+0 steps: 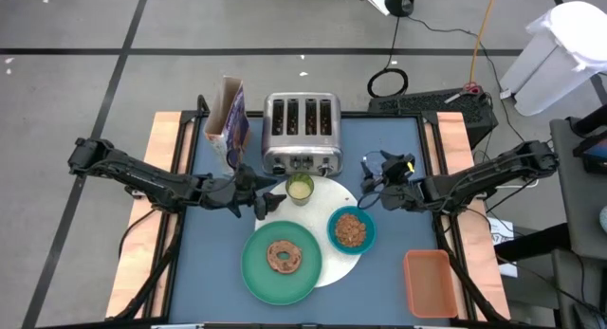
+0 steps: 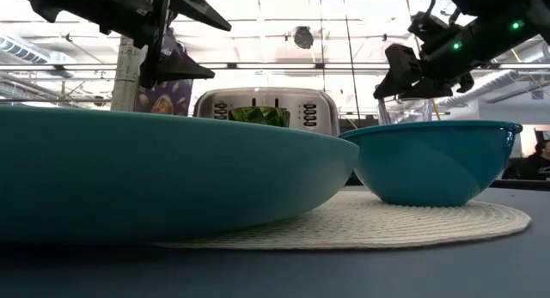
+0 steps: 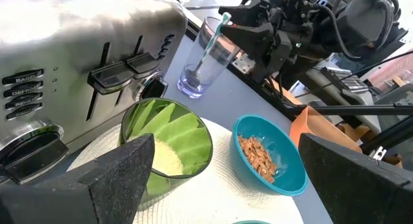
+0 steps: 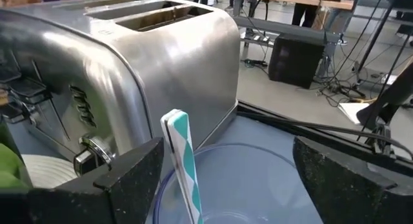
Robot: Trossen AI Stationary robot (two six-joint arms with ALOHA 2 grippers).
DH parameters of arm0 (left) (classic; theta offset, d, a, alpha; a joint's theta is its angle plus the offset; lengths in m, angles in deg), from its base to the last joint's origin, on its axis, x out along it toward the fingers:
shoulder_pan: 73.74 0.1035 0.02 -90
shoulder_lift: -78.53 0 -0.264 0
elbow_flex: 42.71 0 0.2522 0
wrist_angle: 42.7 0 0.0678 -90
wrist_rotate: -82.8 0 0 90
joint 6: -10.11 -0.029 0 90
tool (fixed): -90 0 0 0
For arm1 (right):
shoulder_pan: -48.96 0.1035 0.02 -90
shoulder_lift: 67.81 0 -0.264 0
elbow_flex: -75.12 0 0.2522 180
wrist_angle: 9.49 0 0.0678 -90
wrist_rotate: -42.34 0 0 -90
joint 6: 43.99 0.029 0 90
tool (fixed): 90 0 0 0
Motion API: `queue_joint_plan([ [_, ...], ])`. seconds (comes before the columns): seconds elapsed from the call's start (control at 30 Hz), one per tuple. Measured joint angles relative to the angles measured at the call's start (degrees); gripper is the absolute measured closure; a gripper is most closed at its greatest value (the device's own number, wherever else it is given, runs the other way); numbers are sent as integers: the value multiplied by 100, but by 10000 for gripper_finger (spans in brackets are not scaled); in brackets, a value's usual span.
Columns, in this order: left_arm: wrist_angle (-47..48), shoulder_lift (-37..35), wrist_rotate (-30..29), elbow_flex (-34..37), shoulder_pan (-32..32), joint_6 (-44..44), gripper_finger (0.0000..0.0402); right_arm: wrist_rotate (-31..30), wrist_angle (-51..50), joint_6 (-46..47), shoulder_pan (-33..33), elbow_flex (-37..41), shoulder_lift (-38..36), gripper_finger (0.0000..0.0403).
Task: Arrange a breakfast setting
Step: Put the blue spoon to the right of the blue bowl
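A white round mat [image 1: 343, 265] lies on the blue table. On it rest a green plate [image 1: 256, 272] with a brown ring pastry [image 1: 283, 257], a teal bowl [image 1: 351, 229] of cereal and a yellow-green cup [image 1: 300, 188]. Right of the toaster stands a clear glass [image 3: 201, 62] with a teal-and-white handled utensil in it. My right gripper [image 4: 227, 156] is open, one finger on each side of the glass's rim. My left gripper [image 3: 224, 150] hangs open above the mat's left part, just left of the cup, with nothing between its fingers. My right gripper comes at the glass nearly level from the table's right side, a finger [image 4: 135, 169] at each side of the rim [image 4: 258, 150]. Whether the fingers touch the glass, I cannot tell. The glass stands upright on the table.
A silver four-slot toaster [image 1: 302, 130] stands behind the mat, close to the cup and the glass. A purple cereal box [image 1: 228, 116] stands at the far left. An orange tray [image 1: 429, 283] sits at the near right corner.
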Motion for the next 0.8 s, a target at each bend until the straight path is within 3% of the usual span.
queue_joint_plan([
  [0.27,0,0,0,0,-1,-89,14,7,99,228,0,2,0,84],
  [0.6,-2,0,0,0,0,-144,14,340,799,-658,-205,2,0,86],
  [0.8,-4,0,0,0,0,-151,14,941,817,-675,-451,2,0,86],
])
